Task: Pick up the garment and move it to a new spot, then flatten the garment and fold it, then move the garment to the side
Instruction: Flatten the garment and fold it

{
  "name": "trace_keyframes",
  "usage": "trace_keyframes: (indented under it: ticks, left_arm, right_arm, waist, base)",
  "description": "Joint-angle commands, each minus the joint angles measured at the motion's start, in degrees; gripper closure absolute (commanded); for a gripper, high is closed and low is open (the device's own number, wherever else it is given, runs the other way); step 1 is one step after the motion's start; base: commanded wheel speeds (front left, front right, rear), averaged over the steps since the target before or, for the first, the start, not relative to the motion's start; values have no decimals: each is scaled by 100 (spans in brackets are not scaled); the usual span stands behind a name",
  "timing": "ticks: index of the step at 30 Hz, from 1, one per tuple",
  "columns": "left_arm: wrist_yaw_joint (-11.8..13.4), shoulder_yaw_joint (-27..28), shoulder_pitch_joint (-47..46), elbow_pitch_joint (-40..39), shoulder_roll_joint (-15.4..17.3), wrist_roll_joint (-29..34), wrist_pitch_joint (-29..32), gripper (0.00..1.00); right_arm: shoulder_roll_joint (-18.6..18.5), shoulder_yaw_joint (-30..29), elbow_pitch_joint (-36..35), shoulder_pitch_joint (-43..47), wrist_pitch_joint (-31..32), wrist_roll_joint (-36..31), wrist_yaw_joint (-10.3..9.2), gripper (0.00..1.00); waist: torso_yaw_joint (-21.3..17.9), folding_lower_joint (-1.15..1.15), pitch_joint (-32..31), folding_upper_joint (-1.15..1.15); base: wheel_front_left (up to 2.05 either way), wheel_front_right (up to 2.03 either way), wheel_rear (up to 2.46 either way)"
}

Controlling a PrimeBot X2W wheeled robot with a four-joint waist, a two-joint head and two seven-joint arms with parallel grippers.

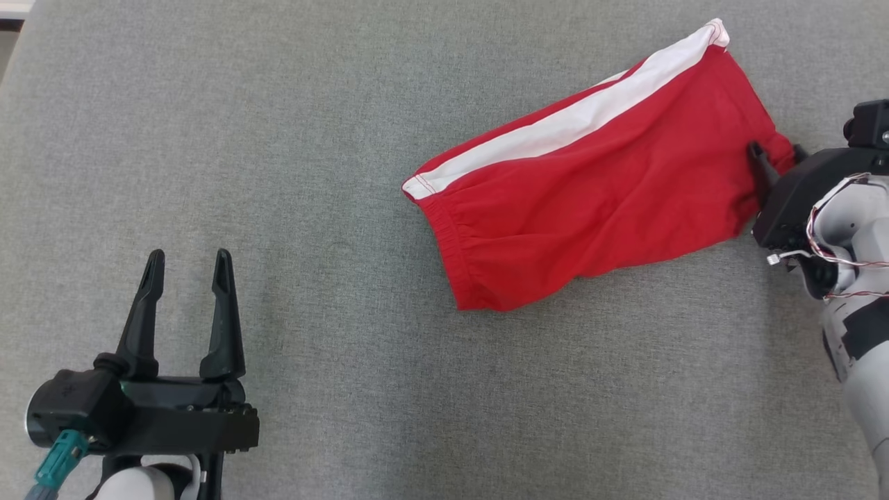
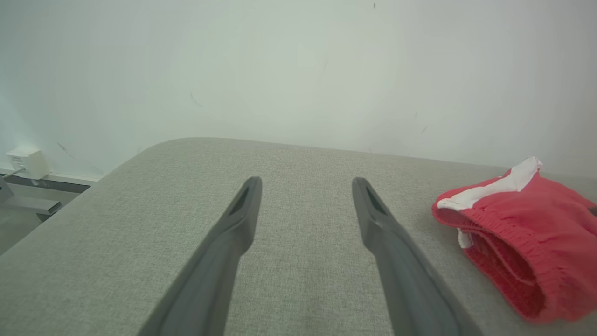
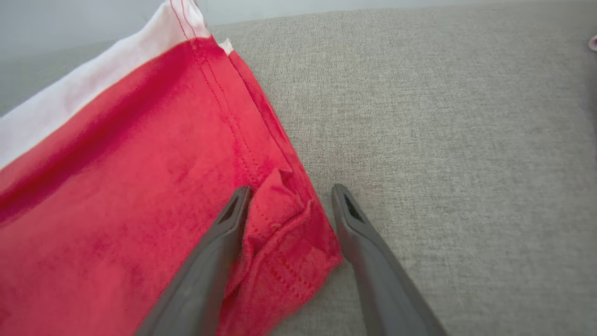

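The garment (image 1: 590, 187) is a pair of red shorts with a white side stripe, lying folded on the grey fabric surface (image 1: 278, 139) at the upper right. My right gripper (image 1: 776, 151) is at its right-hand corner. In the right wrist view the right gripper (image 3: 291, 191) is open, its two fingers straddling the bunched hem corner of the garment (image 3: 140, 186); the left finger presses the cloth while the right one stands clear of it. My left gripper (image 1: 187, 260) rests open and empty at the lower left, far from the shorts. The left wrist view has the left gripper (image 2: 305, 184) open, with the garment (image 2: 527, 224) to its right.
The grey surface's rounded far edge (image 2: 186, 140) meets a pale wall (image 2: 298, 70). A small white box (image 2: 23, 163) sits on a ledge beyond the left edge. A bit of the surface's left edge is in the head view's top left corner.
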Motion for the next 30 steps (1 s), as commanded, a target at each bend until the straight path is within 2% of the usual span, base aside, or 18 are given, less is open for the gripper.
trace_keyframes:
  ticks: [1,7,12,19,24,27,30]
  left_arm:
    - [-29,28,37,-1,-15,59,-1,0]
    - [-96,184,196,99,-77,175,-1,0]
    - [-128,342,434,177,-84,288,-2,0]
    - [-166,375,856,258,-94,381,-2,0]
    - [-172,384,1013,257,-101,391,-1,0]
    - [-174,422,1004,224,-75,386,-1,0]
    - [-173,456,1001,214,-30,381,-1,0]
  right_arm:
    - [97,31,102,124,45,47,-10,100]
    - [258,87,73,274,-269,376,-10,100]
    - [200,265,-220,770,-407,871,-10,100]
    - [-183,488,-1010,1849,-340,1657,-10,100]
    - [-592,353,-1405,2532,-325,2031,-10,100]
    - [-683,238,-1513,2744,-388,2124,-10,100]
    - [-611,121,-1565,2790,-529,2199,-10,100]
  waist:
    - [-13,0,-26,0]
    - [-216,0,-339,0]
    - [-483,0,-802,0]
    - [-791,0,-1362,0]
    - [-879,0,-1542,0]
    - [-907,0,-1552,0]
    - [-908,0,-1550,0]
  base:
    - [0,0,0]
    - [0,0,0]
    - [0,0,0]
    - [0,0,0]
    - [0,0,0]
    - [0,0,0]
    - [0,0,0]
